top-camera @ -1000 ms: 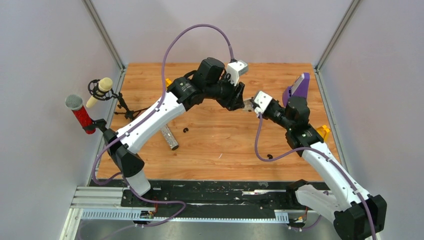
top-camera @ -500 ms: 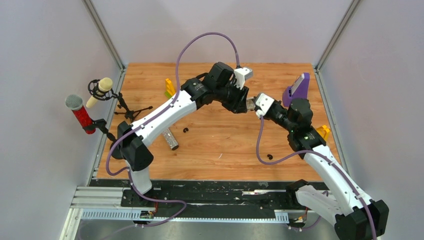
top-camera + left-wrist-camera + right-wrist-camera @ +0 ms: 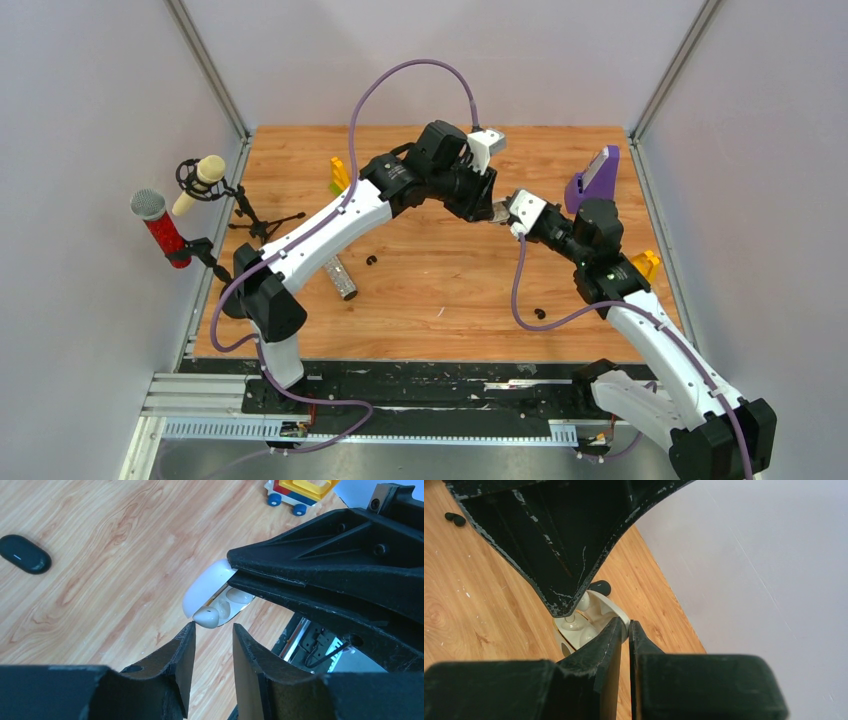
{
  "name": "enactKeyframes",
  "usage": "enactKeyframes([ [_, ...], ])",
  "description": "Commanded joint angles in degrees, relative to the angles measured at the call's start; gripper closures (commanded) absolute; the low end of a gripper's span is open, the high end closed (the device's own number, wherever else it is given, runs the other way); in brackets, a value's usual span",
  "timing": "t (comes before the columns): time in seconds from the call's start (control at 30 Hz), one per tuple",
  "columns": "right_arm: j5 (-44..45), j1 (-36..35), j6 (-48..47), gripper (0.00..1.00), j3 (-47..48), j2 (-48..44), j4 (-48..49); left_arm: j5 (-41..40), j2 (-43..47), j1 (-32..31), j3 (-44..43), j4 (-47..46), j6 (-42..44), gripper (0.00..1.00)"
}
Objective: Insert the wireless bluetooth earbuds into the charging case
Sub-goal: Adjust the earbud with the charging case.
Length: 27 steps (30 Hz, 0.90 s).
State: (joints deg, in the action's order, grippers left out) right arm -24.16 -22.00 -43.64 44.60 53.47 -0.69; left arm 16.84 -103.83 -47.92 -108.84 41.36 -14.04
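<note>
In the left wrist view the white charging case (image 3: pixel 202 582) hangs open in mid-air, gripped by my right gripper's black fingers (image 3: pixel 320 580). One white earbud (image 3: pixel 239 596) sits in it. A second white earbud (image 3: pixel 207 616) rests at its near edge, just past my left gripper (image 3: pixel 214 626), which is open with nothing between its jaws. In the right wrist view my right gripper (image 3: pixel 629 622) is shut on the case's rim (image 3: pixel 616 611). Two black earbuds (image 3: pixel 453 518) lie on the table. The grippers meet at mid-table (image 3: pixel 497 210).
A black case (image 3: pixel 25 554) lies on the wood, also in the right wrist view (image 3: pixel 599 586). Two microphones (image 3: pixel 165 225) stand at the left edge. A silver cylinder (image 3: pixel 339 275), yellow toys (image 3: pixel 341 175) and a purple object (image 3: pixel 595 178) are around.
My left arm moved only a little; its gripper was already at the right gripper and the case. In the last half second both grippers barely moved.
</note>
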Motion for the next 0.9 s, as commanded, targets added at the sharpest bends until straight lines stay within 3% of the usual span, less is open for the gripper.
enactKeyframes([
  [0.0,-1.5,-0.5,-0.6,1.0,0.0,-0.7,0.9,0.1,0.5,-0.2,-1.7,-0.7,-1.0,0.6],
  [0.4,-2.1,-0.6,-0.4,1.0,0.0,-1.4,0.9,-0.4,-1.0,-0.5,-2.6,-0.3,-1.1,0.61],
  [0.87,-2.5,-0.6,-0.1,1.0,-0.2,-1.3,0.9,4.7,-0.1,-0.4,-2.3,-2.0,0.8,0.64],
])
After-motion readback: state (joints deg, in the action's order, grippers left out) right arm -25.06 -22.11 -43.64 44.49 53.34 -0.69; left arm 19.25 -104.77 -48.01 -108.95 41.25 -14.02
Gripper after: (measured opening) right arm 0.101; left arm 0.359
